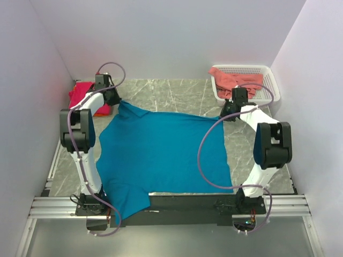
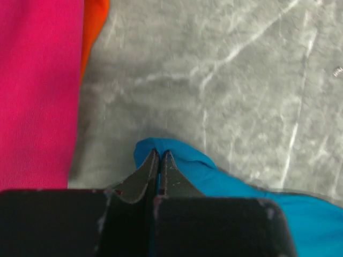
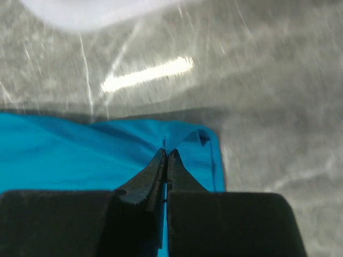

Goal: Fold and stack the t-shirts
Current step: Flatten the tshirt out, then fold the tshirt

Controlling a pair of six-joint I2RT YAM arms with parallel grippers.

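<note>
- Teal-blue t-shirt [image 1: 161,155] lies spread out flat in the middle of the table [image 1: 177,93], between the two arms. One near corner hangs over the front edge of the table.
- It is soft, thin and light. I think it will flop and sag when lifted, and it may wrinkle or slide on the smooth table.
- The best places to hold it are the corners and edges. Pinch one on each side so the cloth is pulled flat.
- The left hand [image 2: 159,152] is clenched on the far left corner of the shirt. The right hand [image 3: 167,152] is clenched on the far right corner. Blue cloth pokes out around both sets of tips.
- How much cloth sits between the fingers is hidden, so I cannot tell how firm each pinch is.
- The left arm [image 1: 77,131] covers part of the shirt's left side, so any sleeve there is hard to see.
- The magenta-pink t-shirt [image 1: 80,96] lies in the far left corner. Only a thin strip of the orange t-shirt [image 2: 95,27] shows next to it.
- The salmon-pink t-shirt [image 1: 233,79] is bunched up in the white basket [image 1: 268,72], so its shape is hard to make out.
</note>
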